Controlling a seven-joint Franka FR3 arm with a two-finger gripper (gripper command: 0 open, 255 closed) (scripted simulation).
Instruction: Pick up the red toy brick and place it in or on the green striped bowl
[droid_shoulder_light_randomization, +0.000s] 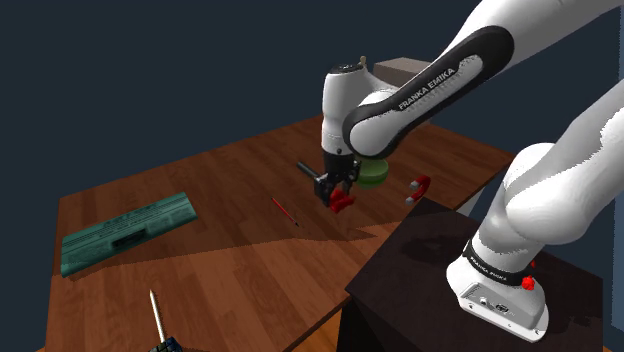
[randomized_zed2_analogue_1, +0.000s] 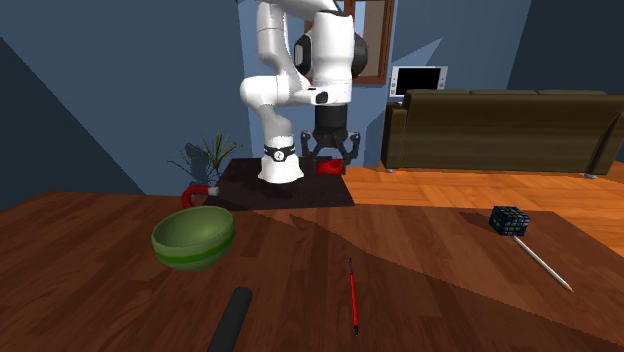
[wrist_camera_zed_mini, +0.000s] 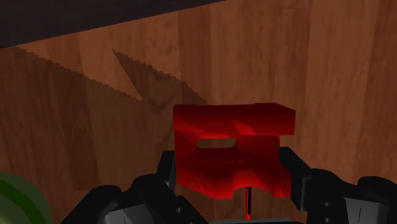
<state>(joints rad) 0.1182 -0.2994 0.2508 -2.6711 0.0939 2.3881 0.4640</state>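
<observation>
The all-black two-finger gripper (droid_shoulder_light_randomization: 340, 197) has its fingers (wrist_camera_zed_mini: 291, 168) pressed against opposite sides of the blocky red toy brick (wrist_camera_zed_mini: 232, 149), gripping it a little above the brown wooden tabletop (droid_shoulder_light_randomization: 230, 265). The round green bowl with a darker stripe (randomized_zed2_analogue_1: 193, 238) stands on the tabletop near the gripper.

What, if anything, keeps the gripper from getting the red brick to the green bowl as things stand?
Probably nothing. The gripper, shut on the red brick, hangs clear of the wooden table close beside the green bowl. Nothing stands between them, so a short move across looks feasible.
</observation>
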